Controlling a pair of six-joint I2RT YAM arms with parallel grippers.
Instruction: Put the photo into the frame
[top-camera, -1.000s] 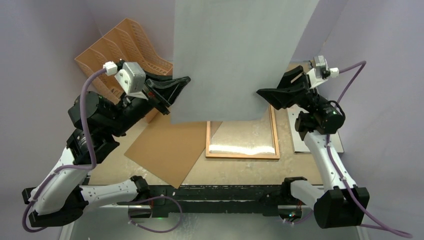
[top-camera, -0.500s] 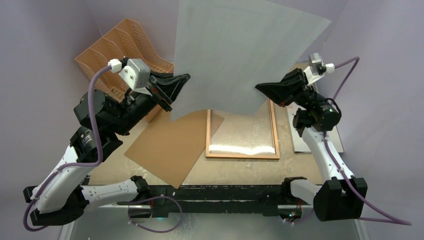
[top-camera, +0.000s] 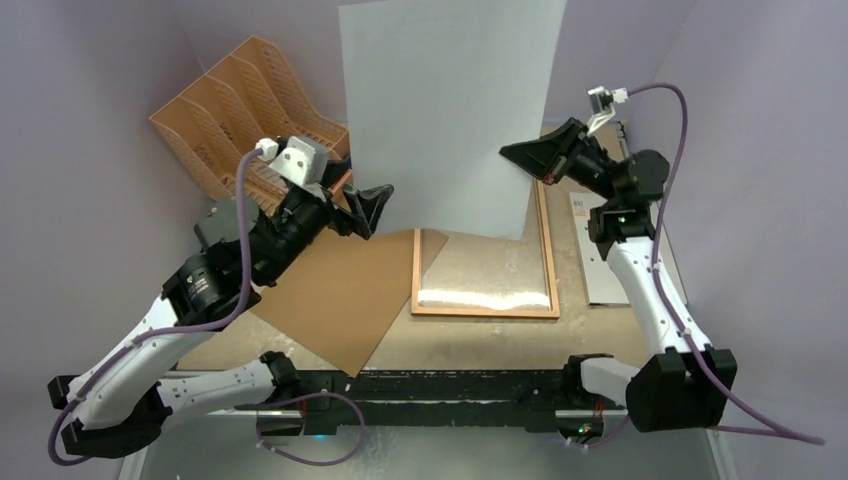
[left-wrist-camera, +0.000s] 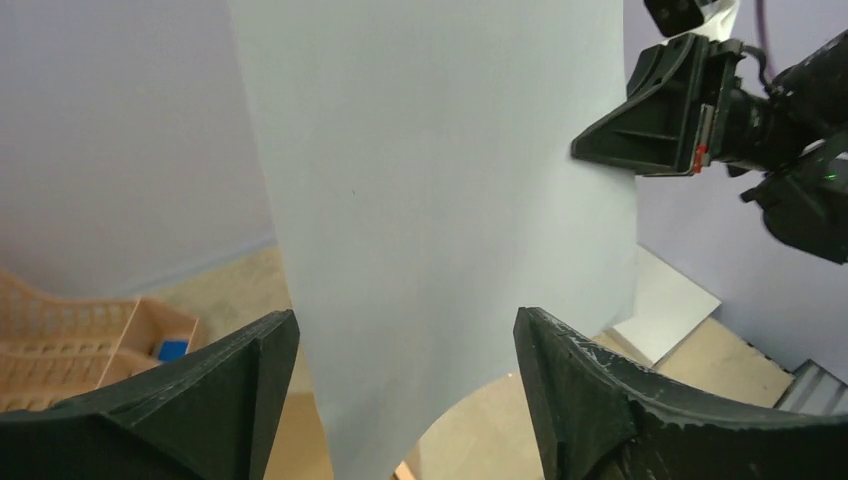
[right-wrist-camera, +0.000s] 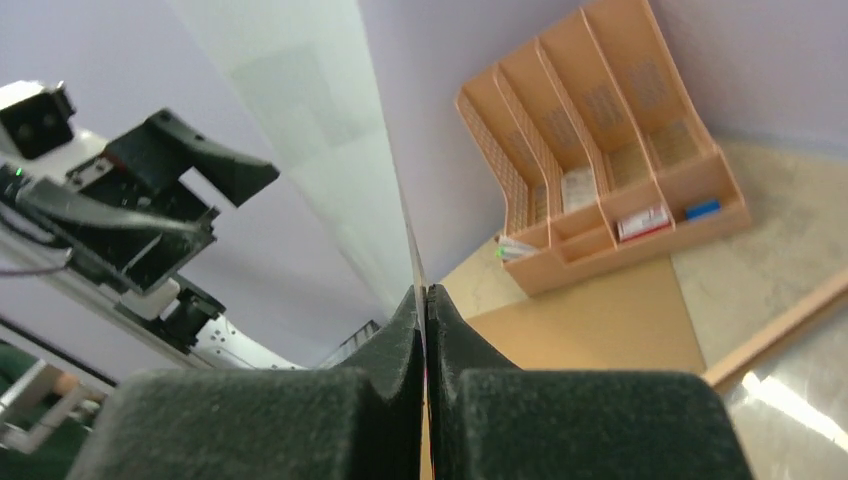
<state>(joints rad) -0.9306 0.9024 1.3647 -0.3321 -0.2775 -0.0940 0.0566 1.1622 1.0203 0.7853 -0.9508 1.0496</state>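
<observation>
The photo stands upright above the table with its plain white back toward the top camera. My right gripper is shut on its right edge, and the sheet runs edge-on out of the closed fingertips in the right wrist view. My left gripper is open by the photo's lower left corner. Its fingers stand wide apart, and the white sheet hangs free beyond them. The brown wooden frame lies flat on the table below, glass glinting inside it.
A brown fibreboard panel lies left of the frame. An orange-tan file rack stands at the back left. A pale grey-white sheet lies right of the frame, under the right arm. Purple walls close in on both sides.
My left gripper has opened, let go of the photo's left edge and dropped lower. My right gripper has shut on the right edge and moved back. The photo now hangs from it alone.
</observation>
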